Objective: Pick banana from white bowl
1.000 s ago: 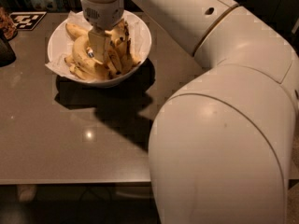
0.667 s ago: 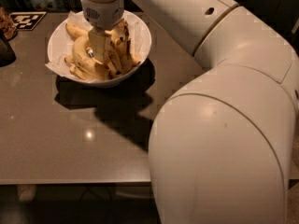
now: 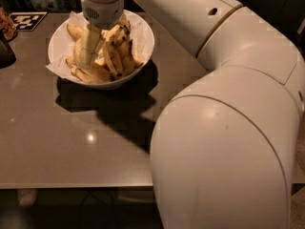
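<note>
Gripper: the gripper (image 3: 89, 51) points straight down from the arm (image 3: 214, 80) and sits just over the fruit in the white bowl (image 3: 144, 35), on the bowl's left side.
Gripper state: I cannot tell how wide it is open, or if it has hold of anything. It is just above the fruit.
Bananas: the bananas (image 3: 116, 54) lie in a heap in the bowl, on the crinkly paper lining (image 3: 56, 68).
Which way from the gripper: the fruit is under the gripper and touching it, or very nearly. The biggest spotty bunch is just to the right of it in the picture.
Long way of the fruit: the spotty ones run from the far rim down toward the near rim, leaning a little. The ones at the bottom left lie flatter.
Bowl: it stands at the far left of the worktop (image 3: 71, 142), near a black-and-white tag (image 3: 26, 20).
Next move, my guess: close on one fruit across its thin side, then lift straight up.
</note>
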Available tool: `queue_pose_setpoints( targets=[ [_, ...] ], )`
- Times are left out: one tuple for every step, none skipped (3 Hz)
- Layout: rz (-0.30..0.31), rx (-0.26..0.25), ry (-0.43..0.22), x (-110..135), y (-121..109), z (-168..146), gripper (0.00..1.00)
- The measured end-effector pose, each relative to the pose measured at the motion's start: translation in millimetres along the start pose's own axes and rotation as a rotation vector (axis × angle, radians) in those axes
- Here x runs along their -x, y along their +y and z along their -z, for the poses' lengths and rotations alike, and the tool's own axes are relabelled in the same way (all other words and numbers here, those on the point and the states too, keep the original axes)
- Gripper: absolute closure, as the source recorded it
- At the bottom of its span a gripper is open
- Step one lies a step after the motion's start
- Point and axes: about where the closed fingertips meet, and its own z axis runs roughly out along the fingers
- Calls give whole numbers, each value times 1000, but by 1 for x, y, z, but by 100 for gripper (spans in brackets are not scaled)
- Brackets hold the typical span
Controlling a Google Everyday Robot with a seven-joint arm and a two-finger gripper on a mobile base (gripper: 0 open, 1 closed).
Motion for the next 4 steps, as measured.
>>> queue_pose_setpoints(
  targets=[
    [1, -6, -17, 5, -2, -2, 0],
    [-9, -29, -8, 7, 0, 0, 0],
    [-28, -51, -4, 7, 1, 3, 0],
    [-55, -70, 2, 5, 1, 8, 0]
  ],
)
